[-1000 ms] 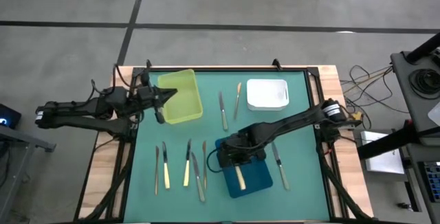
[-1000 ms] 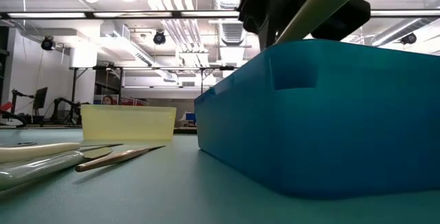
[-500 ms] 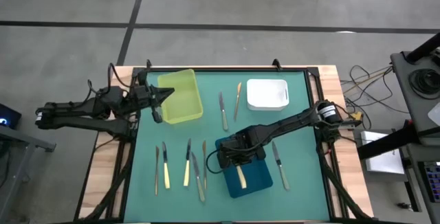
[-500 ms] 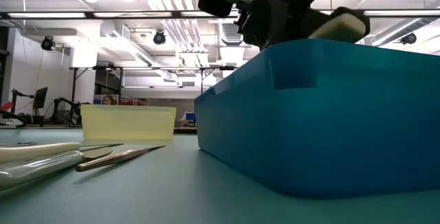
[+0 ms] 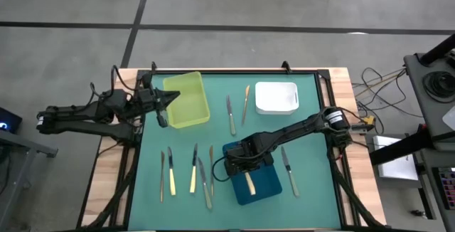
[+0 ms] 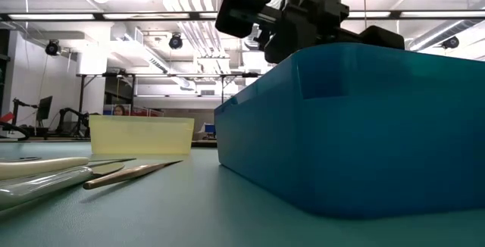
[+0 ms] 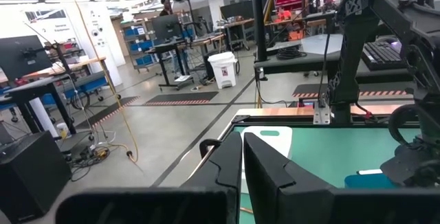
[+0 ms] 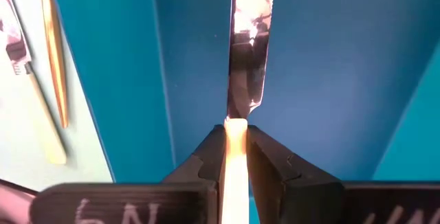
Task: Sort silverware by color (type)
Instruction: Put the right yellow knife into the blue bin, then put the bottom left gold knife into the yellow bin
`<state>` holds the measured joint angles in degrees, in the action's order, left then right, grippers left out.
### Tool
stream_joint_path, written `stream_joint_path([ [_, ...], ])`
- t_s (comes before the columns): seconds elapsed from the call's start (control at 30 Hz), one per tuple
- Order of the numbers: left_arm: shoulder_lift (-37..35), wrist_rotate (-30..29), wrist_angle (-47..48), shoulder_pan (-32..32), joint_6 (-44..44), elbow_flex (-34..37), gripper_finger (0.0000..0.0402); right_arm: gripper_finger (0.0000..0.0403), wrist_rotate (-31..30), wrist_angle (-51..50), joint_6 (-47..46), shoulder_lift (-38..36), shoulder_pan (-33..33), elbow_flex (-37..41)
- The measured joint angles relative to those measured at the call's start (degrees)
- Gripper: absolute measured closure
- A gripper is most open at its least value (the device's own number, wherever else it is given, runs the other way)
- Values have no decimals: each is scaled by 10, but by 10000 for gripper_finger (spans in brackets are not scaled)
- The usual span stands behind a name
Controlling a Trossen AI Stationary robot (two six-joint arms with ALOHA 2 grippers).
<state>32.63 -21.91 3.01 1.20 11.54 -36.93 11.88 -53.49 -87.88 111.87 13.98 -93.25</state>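
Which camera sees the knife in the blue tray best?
The right wrist view: the cream-handled knife fills it, its handle between the right gripper fingers, inside the blue tray. The high view shows it small; the low and left wrist views hide it.

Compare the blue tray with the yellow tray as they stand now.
The blue tray holds a cream-handled knife; the yellow tray shows nothing inside. The right gripper is over the blue tray, around the knife; the left gripper waits shut beside the yellow one. Both are rectangular and sit on the green mat.
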Motion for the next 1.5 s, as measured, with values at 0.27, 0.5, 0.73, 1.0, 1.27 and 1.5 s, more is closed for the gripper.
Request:
stream_joint_path([
  [0.27,-1,0,1,0,0,0,402,364,-14,0,-5,0,0,0],
  [0.5,-2,0,1,0,0,0,402,323,-29,0,-1,0,1,0],
  [0.73,-2,1,1,0,0,0,402,286,-30,0,3,-1,0,0],
  [1.0,-2,42,1,0,-19,0,402,281,-81,4,156,-49,4,-2],
  [1.27,2,69,18,0,-74,0,402,304,-271,4,411,-102,9,4],
  [1.5,31,69,83,0,-280,0,402,315,-344,7,617,-175,6,34],
])
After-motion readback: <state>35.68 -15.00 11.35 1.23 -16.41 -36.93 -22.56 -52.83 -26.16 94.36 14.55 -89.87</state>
